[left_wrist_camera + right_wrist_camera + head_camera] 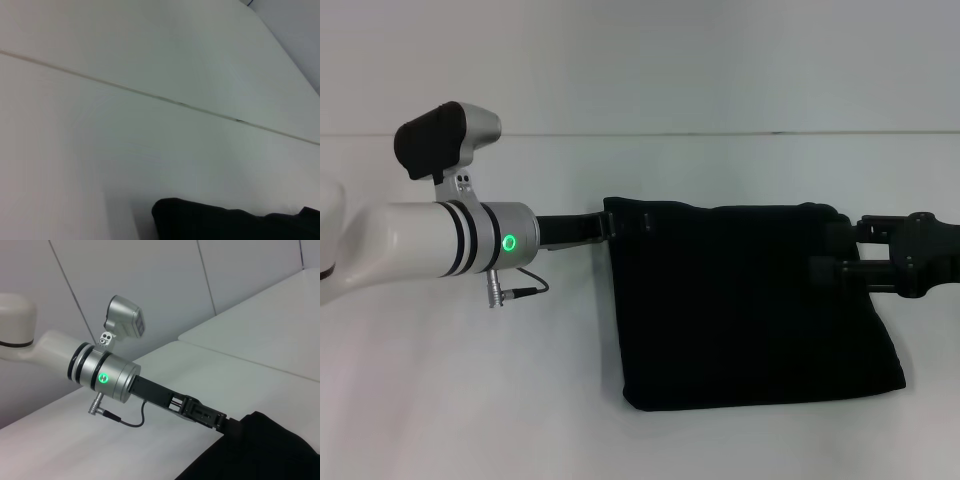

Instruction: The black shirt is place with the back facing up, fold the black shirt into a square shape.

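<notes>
Both end effectors pinch the black shirt (750, 300): left end effector (612, 228) clamps its upper left corner, right end effector (835, 245) its upper right, holding the fabric stretched above mid-bench (470, 400), probably for the next fold.

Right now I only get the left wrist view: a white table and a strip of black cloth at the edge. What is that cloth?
Observer: It is the black shirt, folded to a rough rectangle on the table.
Visitor: Is anything touching it?
Observer: Yes. The left tool meets its far left corner, which the right wrist view shows plainly.
Visitor: And the other arm?
Observer: The right tool is at the shirt's far right corner, higher than the left one.
</notes>
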